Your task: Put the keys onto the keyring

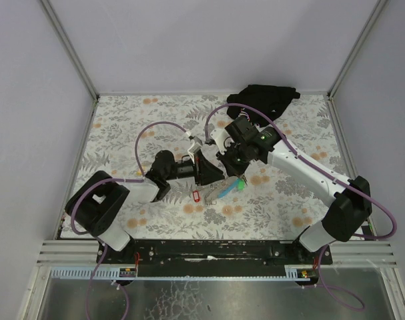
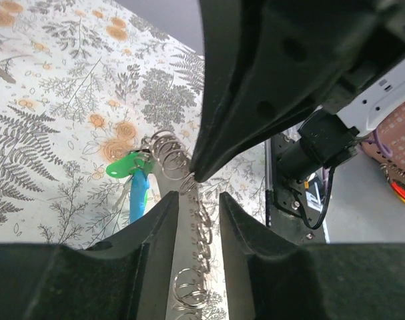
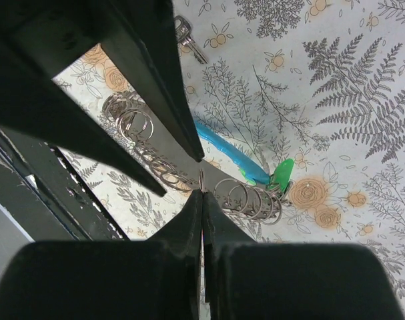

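The keyring is a row of several metal rings (image 3: 245, 200) on a grey strap (image 2: 182, 233) with a light-blue section (image 1: 225, 190); a green tag (image 1: 241, 183) hangs at its end. My right gripper (image 3: 202, 192) is shut, and the thin edge of one ring sticks out from its tips. My left gripper (image 2: 199, 200) is open, with its fingers on either side of the strap and rings. The two grippers, left (image 1: 209, 172) and right (image 1: 230, 165), meet tip to tip over the strap. A red key tag (image 1: 195, 196) lies on the cloth just in front of my left gripper.
A black cloth bundle (image 1: 265, 100) lies at the back right of the flowered tablecloth (image 1: 122, 127). A bare metal key (image 3: 187, 37) lies beyond the strap in the right wrist view. Both arms' cables arch over the middle.
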Motion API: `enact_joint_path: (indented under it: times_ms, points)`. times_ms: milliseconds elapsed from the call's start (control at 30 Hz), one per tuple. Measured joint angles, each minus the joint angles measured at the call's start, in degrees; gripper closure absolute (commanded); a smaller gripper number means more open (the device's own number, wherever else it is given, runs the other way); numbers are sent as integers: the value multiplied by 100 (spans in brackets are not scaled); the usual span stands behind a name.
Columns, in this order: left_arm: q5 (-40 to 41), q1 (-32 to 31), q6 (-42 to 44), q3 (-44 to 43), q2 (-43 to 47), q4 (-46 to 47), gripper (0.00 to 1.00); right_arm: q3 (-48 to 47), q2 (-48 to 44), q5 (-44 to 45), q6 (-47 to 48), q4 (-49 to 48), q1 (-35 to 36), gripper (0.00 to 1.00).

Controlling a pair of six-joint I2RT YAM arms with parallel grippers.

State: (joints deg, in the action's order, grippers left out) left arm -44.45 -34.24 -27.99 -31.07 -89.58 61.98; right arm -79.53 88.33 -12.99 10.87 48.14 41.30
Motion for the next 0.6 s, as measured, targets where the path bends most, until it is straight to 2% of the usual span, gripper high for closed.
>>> enact_joint_path:
  times_ms: [133, 600]
  points:
    - [-197, 0, 111, -94, -291, -2, 78, 0, 0, -37, 85, -7, 0, 100]
    - [-619, 44, 719, -170, -417, -98, 79, 2, 0, -389, 446, -85, 0, 100]
